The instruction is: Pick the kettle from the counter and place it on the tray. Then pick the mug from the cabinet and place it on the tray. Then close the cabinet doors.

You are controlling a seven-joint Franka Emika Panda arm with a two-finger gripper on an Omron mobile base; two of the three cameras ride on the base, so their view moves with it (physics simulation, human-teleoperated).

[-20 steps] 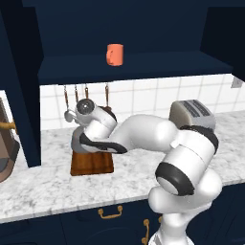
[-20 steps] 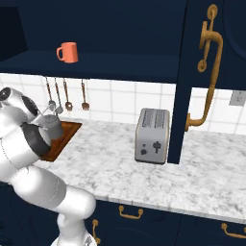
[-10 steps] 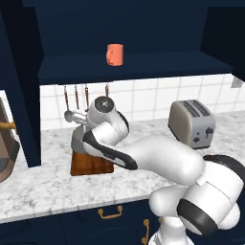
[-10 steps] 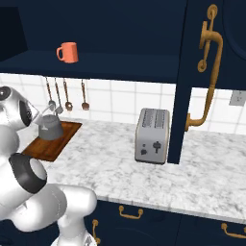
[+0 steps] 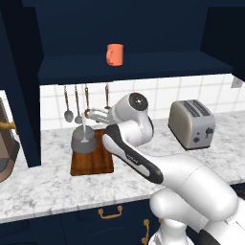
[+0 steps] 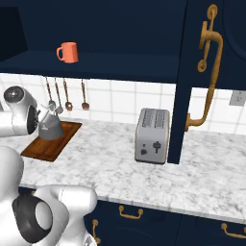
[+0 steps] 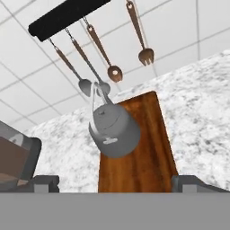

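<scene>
Kettle is a squat dark grey metal thing with a thin wire handle arching up, and it's sitting on the far end of the reddish-brown tray on the marbled counter. Gripper is just above and a bit to the right of it, jaws spread wide with nothing in them, clear of the handle. Orange mug is up on the cabinet shelf, well above both.

Even, soft rendered light; sharp, glare-free; dim shadowed cabinet interior.
</scene>
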